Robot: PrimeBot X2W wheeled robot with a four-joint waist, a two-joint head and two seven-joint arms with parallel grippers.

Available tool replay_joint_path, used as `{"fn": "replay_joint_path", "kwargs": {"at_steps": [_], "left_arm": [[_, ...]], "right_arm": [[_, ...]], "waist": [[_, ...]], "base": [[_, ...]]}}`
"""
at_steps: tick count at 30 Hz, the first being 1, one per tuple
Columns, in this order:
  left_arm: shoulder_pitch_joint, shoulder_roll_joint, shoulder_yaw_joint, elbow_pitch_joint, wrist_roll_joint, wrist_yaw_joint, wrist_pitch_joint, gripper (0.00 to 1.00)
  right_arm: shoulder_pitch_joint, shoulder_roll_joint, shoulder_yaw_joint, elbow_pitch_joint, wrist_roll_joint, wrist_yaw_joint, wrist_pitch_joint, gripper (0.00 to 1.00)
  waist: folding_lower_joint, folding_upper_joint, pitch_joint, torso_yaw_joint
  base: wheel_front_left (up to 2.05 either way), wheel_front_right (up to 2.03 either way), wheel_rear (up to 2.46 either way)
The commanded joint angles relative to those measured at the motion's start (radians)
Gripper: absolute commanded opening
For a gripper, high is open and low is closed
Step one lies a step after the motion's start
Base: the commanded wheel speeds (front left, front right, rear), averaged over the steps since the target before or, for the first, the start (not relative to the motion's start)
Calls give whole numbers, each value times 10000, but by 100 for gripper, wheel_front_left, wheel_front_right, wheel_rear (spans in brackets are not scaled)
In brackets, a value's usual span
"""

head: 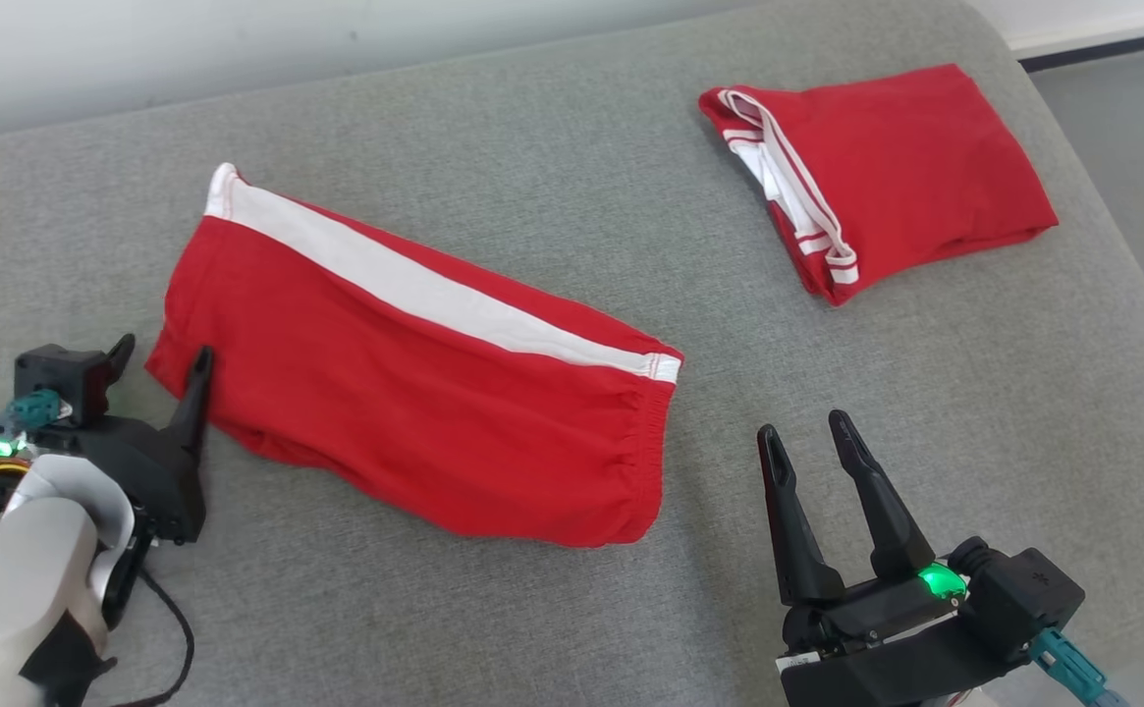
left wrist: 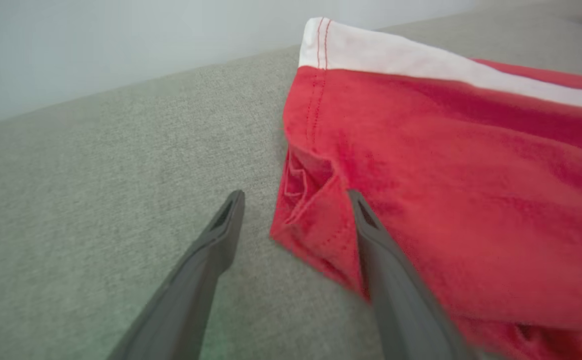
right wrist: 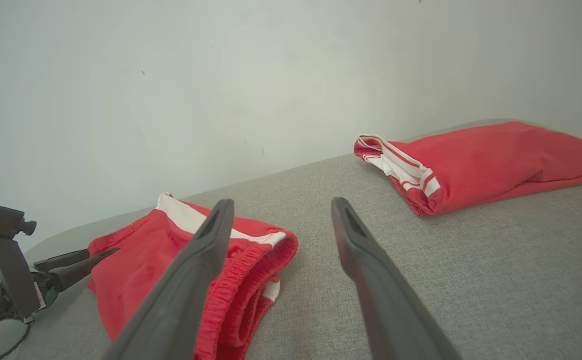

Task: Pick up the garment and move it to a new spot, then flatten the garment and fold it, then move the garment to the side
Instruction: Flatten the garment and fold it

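By my reading you're in the flatten-and-fold stretch. The red shorts (head: 414,393) lie doubled, centre-left of the head view, on the grey cushion (head: 532,128). Your left gripper (head: 164,352), lower left, is spread wide and empty, straddling the leg hem corner (left wrist: 305,220). Your right gripper (head: 802,427), lower right, is spread and empty too, just short of the waistband (head: 645,462). The next move calls for pinching that hem corner with the left gripper alone. A folded red garment (head: 886,177) sits upper right, well apart, so nothing blocks you.

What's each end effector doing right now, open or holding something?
Left end effector: open, holding nothing, at a corner of the red shorts.
Right end effector: open, holding nothing.
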Motion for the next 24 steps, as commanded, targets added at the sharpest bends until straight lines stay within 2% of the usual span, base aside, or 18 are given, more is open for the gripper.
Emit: {"fn": "replay_joint_path", "kwargs": {"at_steps": [1,5,6,7,16,24], "left_arm": [[-55,-92,-136,119,-68,-7,40,100],[194,-236,-469,315,-623,-12,530,100],[223,-273,-501,293,-780,-12,564,88],[235,-272,-607,256,-871,-13,593,0],[443,-383,-1142,201,-1477,5,-18,0],[1209,-799,-641,-133,-1924,50,-368,0]], "right_arm": [[-102,55,14,50,-23,9,6,100],[-189,76,63,120,10,9,4,100],[-211,67,93,113,13,9,4,100],[-212,37,125,99,-11,9,4,100],[-70,-104,275,209,78,9,6,100],[308,-99,124,403,301,11,6,100]], "waist": [[-1,0,15,-42],[-1,0,-75,-16],[-1,0,-106,3],[-1,0,-140,33],[-1,0,-811,526],[-1,0,-1507,1346]], "base": [[0,0,0],[0,0,0],[0,0,0],[0,0,0],[0,0,0],[0,0,0]]}}
